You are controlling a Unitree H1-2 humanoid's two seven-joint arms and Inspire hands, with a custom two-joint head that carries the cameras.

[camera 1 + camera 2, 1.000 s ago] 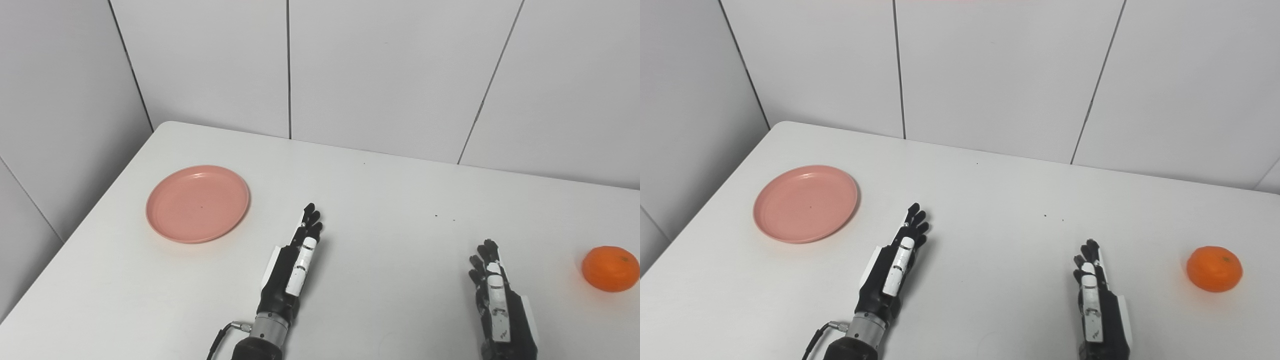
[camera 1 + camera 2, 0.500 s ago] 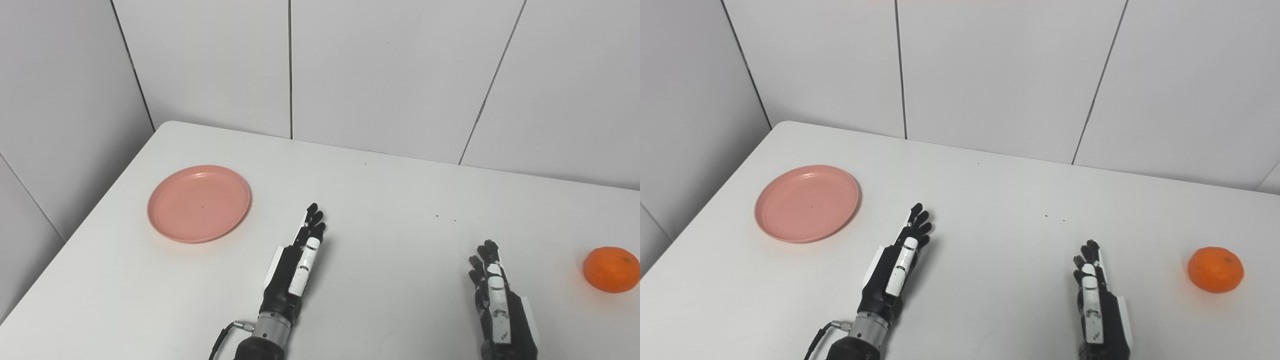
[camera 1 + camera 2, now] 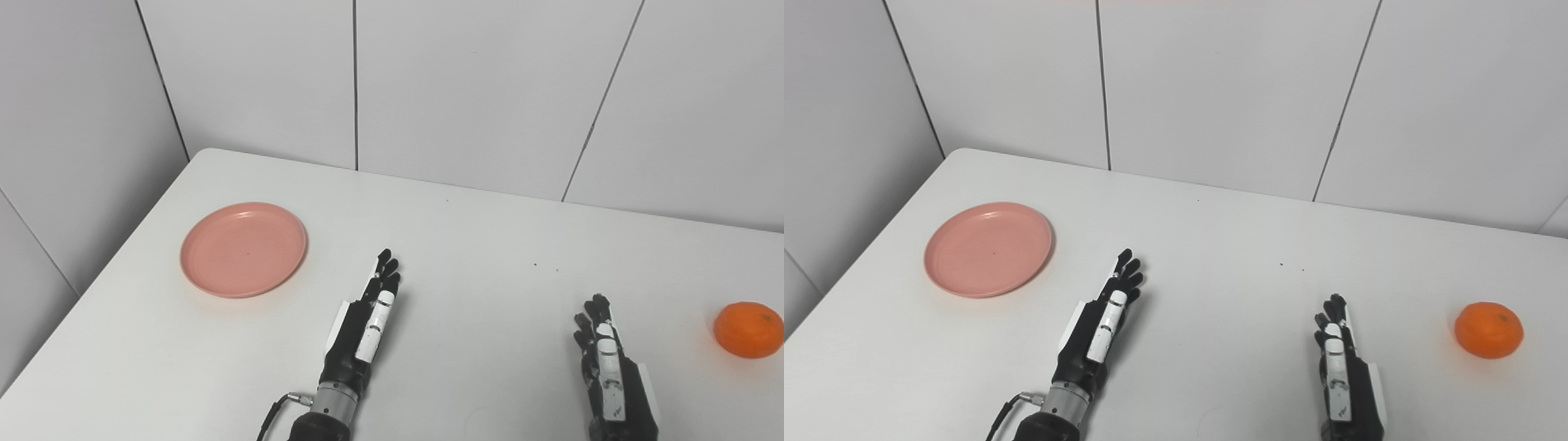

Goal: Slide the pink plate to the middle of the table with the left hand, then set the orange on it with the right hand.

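White table (image 3: 465,343): your left hand (image 3: 361,324) and right hand (image 3: 609,367) lie extended, empty, apart from pink plate (image 3: 243,248) and orange (image 3: 748,329).

Pink plate (image 3: 243,249), orange (image 3: 748,329) fruit, white table (image 3: 465,233)

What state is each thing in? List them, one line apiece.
pink plate: flat on the table's left side, empty, untouched.
orange: resting on the table at the far right, not held.
left hand: open, fingers extended, holding nothing, apart from the plate.
right hand: open, fingers extended, holding nothing, apart from the orange.
table: white, bearing the plate and the orange.
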